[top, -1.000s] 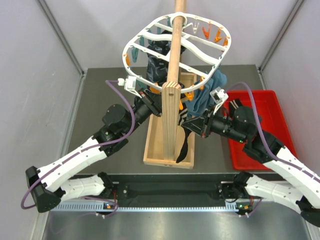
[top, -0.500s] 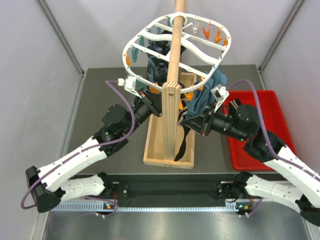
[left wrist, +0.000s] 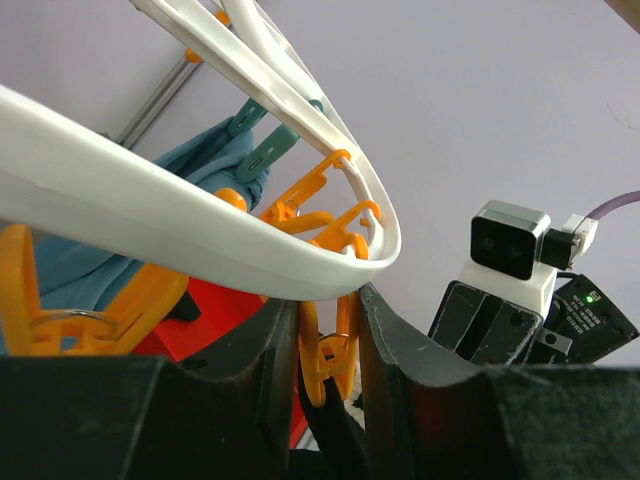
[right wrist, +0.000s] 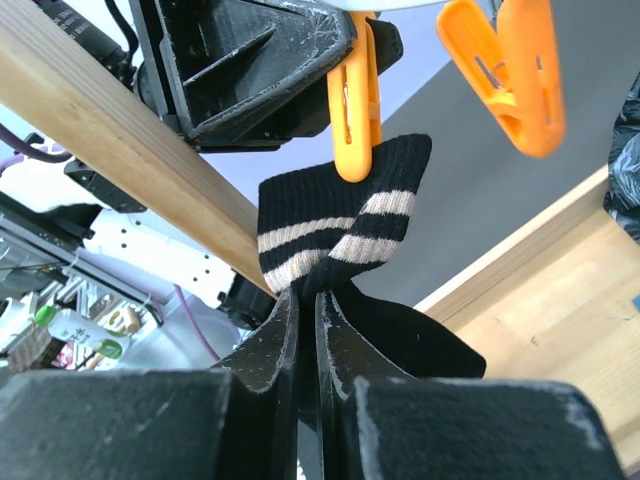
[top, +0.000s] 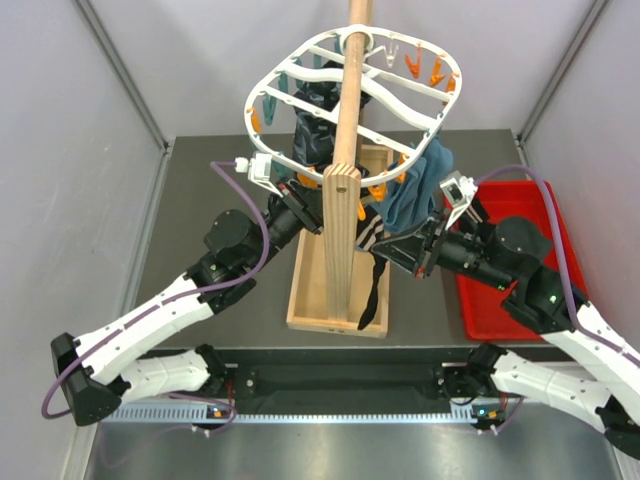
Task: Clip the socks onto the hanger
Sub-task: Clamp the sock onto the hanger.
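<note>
Black sock (right wrist: 345, 225) cuff is pinched in my right claw (right wrist: 306, 305) and held up to an orange pin (right wrist: 352, 100) on the hanger (left wrist: 200, 240), while my left claw (left wrist: 325, 340) squeezes that pin, apparently to keep its mouth open for clipping.

Sock (right wrist: 340, 225) below hanger (left wrist: 200, 235) clip (right wrist: 352, 110) — tray (top: 570, 240) to R

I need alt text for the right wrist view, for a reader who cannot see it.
The right pincer, shut, pinches a black sock with beige stripes, its cuff at the tip of an orange clothespin. A wooden pole crosses diagonally at left.
</note>
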Controlling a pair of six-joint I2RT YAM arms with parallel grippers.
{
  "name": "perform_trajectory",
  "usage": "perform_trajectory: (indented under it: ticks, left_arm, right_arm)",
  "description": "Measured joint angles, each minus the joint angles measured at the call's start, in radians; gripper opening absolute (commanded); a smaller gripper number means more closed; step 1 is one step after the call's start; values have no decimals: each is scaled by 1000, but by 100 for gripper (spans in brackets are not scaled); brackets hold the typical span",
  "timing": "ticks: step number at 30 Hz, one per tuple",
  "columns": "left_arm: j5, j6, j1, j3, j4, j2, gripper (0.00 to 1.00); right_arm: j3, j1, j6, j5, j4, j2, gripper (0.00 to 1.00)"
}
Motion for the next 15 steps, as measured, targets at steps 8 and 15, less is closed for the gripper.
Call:
perform_trajectory:
  ticks: [8, 15]
  left_arm:
    - [0, -3, 0, 0, 0, 0, 0]
    - [1, -3, 0, 0, 0, 0, 0]
  right_arm:
    - [0, 0, -2, -2, 3, 18, 0]
    - [-1, 0, -13, 6, 12, 45, 0]
